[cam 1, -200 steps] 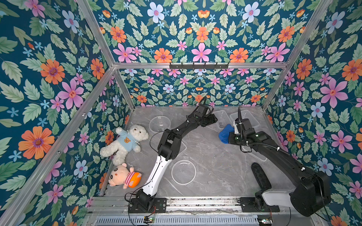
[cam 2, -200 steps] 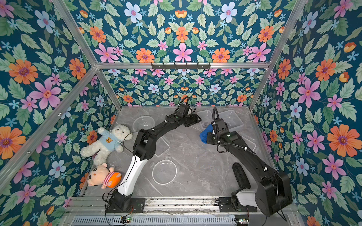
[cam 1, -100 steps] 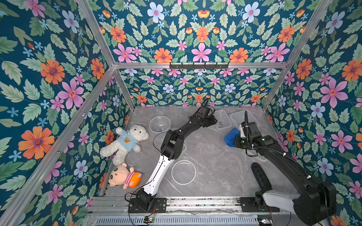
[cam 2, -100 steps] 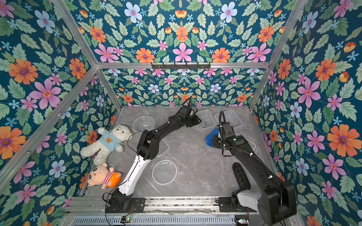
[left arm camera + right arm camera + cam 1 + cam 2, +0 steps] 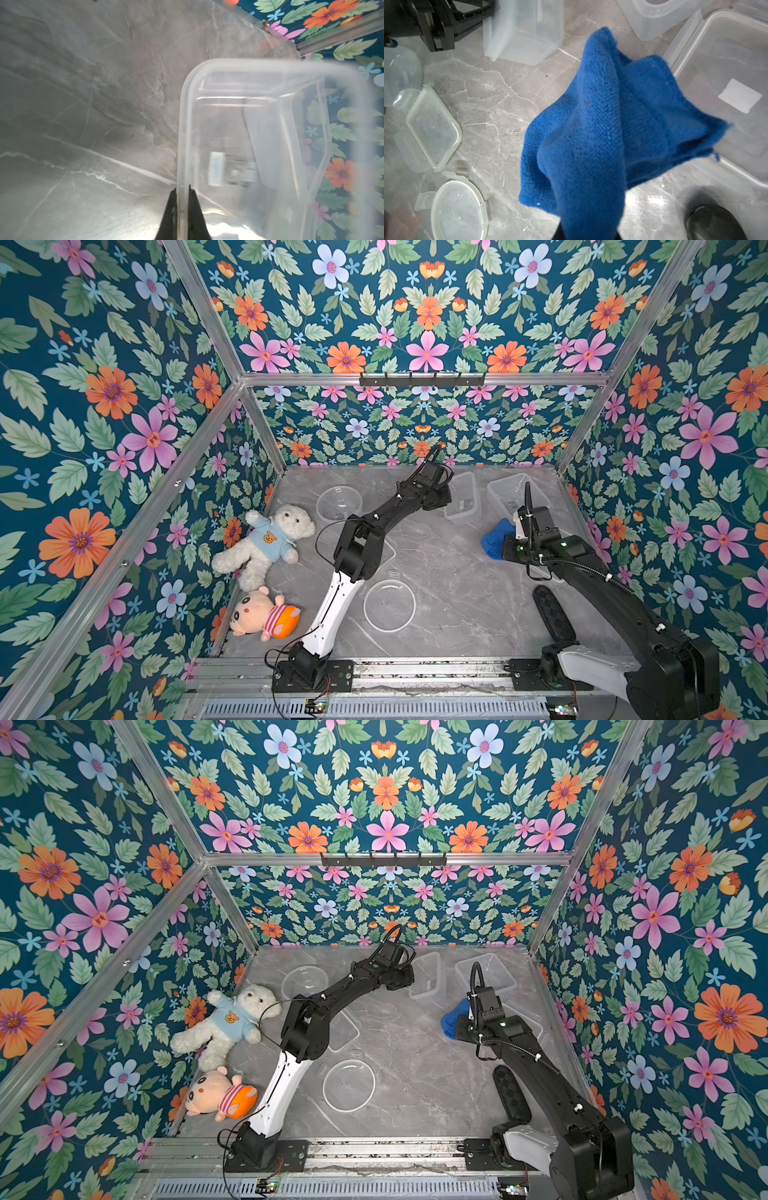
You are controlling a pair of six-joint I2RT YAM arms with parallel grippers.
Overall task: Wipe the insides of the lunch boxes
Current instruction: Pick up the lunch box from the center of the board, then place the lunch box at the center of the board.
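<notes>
A grey marble table (image 5: 449, 572) between flowered walls (image 5: 124, 406) carries three clear lunch boxes; the left end effector (image 5: 182, 194) is closed on the side wall of the rectangular lunch box (image 5: 463, 499), one finger (image 5: 172, 207) outside and one inside, near the back of the table; whether that box sits flat I cannot tell; the square lunch box (image 5: 513, 491) stands just beside it, toward the back right corner; the round lunch box (image 5: 338, 504) stands on the other side of the left arm, well apart; the right end effector (image 5: 505, 545) grips a crumpled blue cloth (image 5: 602, 124) in front of the square lunch box, outside every box; a round lid (image 5: 389, 605) lies nearer the front; a teddy bear (image 5: 266, 541) and a doll (image 5: 264, 614) lie along the left edge.
</notes>
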